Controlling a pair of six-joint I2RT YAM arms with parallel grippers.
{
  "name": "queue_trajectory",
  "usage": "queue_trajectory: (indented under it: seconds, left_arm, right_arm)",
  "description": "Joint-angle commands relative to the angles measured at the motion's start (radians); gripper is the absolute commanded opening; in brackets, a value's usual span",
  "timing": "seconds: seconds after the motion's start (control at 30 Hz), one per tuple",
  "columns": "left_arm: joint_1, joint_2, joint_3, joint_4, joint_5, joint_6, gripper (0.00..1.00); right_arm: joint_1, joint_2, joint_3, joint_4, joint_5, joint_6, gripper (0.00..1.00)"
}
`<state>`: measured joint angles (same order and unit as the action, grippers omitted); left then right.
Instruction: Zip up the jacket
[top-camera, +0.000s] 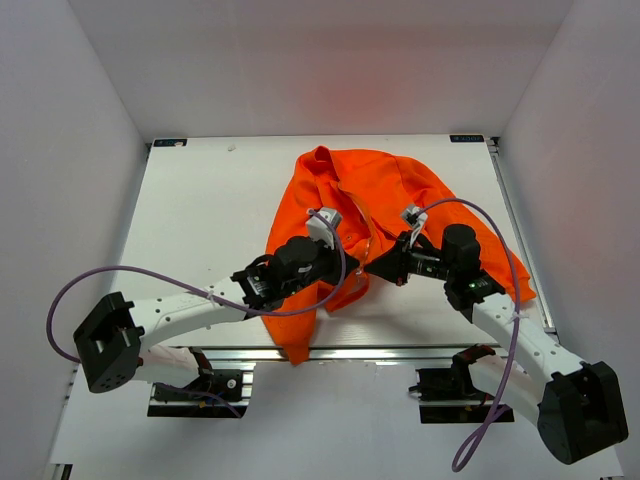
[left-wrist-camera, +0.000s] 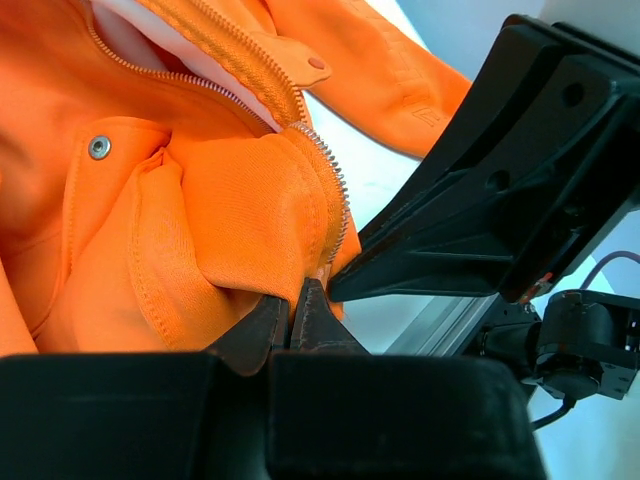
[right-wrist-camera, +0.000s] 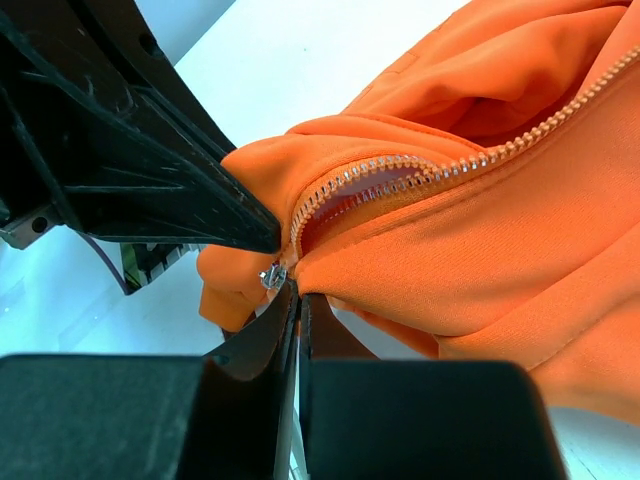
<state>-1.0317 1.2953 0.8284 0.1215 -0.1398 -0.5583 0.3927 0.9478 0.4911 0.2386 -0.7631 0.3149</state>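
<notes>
At the jacket (top-camera: 400, 190) hem, left arm (top-camera: 190, 310) and right arm (top-camera: 505, 325) converge — jaws clamped on fabric by the zipper (right-wrist-camera: 400, 175).

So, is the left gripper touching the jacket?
Touching. The left wrist view shows the left gripper shut on the hem of the jacket, just under the zipper.

A white table (top-camera: 200, 220) lies between plain white walls (top-camera: 60, 150) on the left, far and right; a small black label (top-camera: 170, 142) marks its far left corner, another label (top-camera: 466, 137) the far right; an aluminium rail (top-camera: 370, 353) runs along its near edge.
</notes>
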Motion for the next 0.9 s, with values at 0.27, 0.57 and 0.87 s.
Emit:
queue_trajectory:
  seconds: [0.27,0.57,0.87]
  left_arm:
    - [-0.007,-0.07,-0.041,0.067,-0.021,-0.048,0.0]
    - [-0.007,-0.062,-0.054,0.089,-0.033,-0.12,0.0]
    - [-0.01,-0.048,-0.051,0.078,-0.064,-0.175,0.0]
  right_arm:
    - [0.003,-0.049,-0.045,0.071,0.021,0.027,0.0]
    - [0.003,-0.09,-0.074,0.116,0.053,0.043,0.0]
    - [0.003,-0.118,-0.095,0.168,0.082,0.058,0.0]
